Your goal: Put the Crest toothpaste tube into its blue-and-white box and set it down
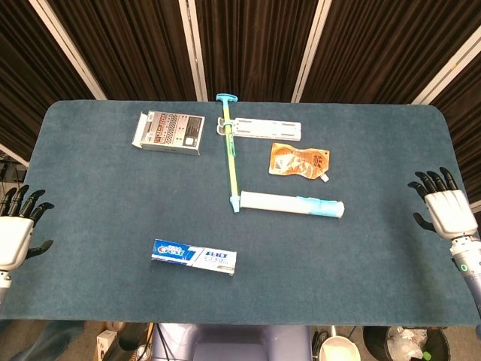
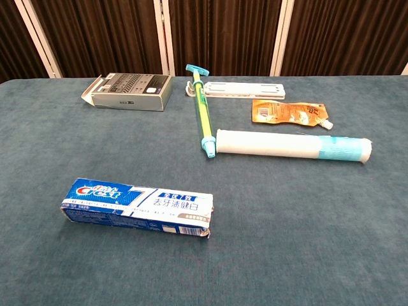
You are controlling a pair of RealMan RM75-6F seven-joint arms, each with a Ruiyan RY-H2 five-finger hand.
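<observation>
The blue-and-white Crest box [image 1: 194, 256] lies flat near the table's front edge, left of centre; in the chest view the Crest box [image 2: 137, 207] looks closed, with a scuffed right end. No separate toothpaste tube shows, and the box's contents are hidden. My left hand [image 1: 13, 233] hovers at the table's far left edge with fingers spread, holding nothing. At the far right edge my right hand [image 1: 448, 214] is also spread and empty. Both hands are far from the box, and neither shows in the chest view.
On the blue table [image 1: 113, 203] lie a white cylinder with a teal end [image 1: 291, 204], an orange pouch [image 1: 300, 161], a green-yellow rod with a teal handle [image 1: 231, 154], a white strip [image 1: 267, 129] and a grey box [image 1: 169, 132].
</observation>
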